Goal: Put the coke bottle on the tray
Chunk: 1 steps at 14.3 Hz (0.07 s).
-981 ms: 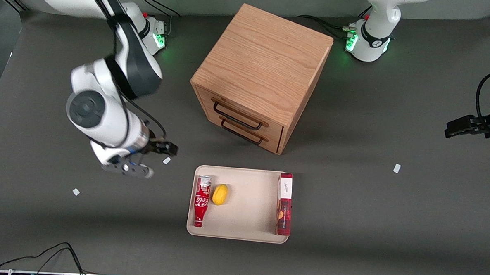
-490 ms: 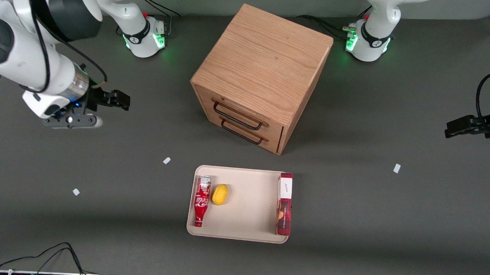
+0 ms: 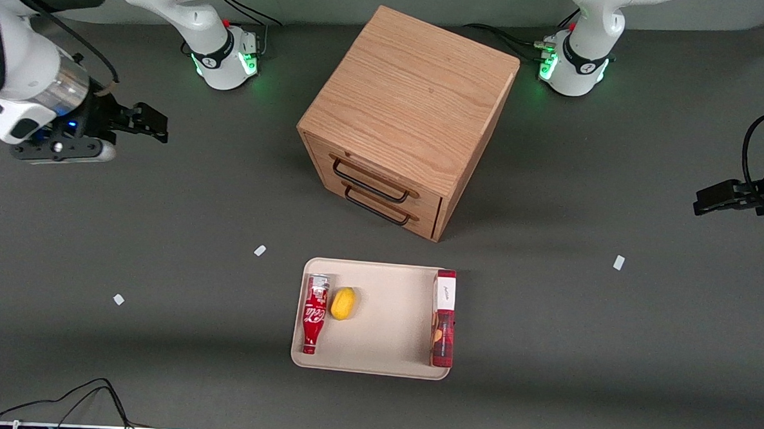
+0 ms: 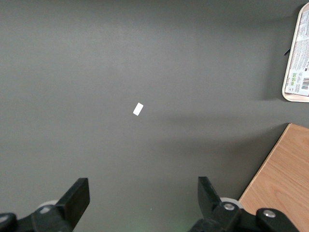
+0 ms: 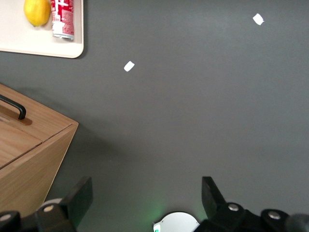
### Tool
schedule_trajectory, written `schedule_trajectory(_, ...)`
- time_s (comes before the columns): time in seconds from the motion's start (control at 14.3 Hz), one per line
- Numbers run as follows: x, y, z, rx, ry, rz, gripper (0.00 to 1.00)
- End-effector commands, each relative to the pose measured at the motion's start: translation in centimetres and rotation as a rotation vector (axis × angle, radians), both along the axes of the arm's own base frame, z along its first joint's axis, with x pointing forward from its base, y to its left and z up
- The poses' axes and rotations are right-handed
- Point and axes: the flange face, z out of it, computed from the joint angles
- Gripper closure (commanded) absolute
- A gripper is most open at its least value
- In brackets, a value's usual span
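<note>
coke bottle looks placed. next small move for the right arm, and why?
Probably none beyond parking: the coke bottle lies flat on the tray beside the lemon, nothing gripping it. The gripper, open and empty, hangs well clear toward the working arm's end of the table.

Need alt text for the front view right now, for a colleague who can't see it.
The coke bottle lies on the tray beside a lemon and a red box. The open gripper hangs empty, far off toward the working arm's end.
</note>
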Motion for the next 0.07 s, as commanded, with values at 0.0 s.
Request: schedule_trajectory(0.0,-0.26,-0.38,0.37,0.022,0.000,0.008,0.00)
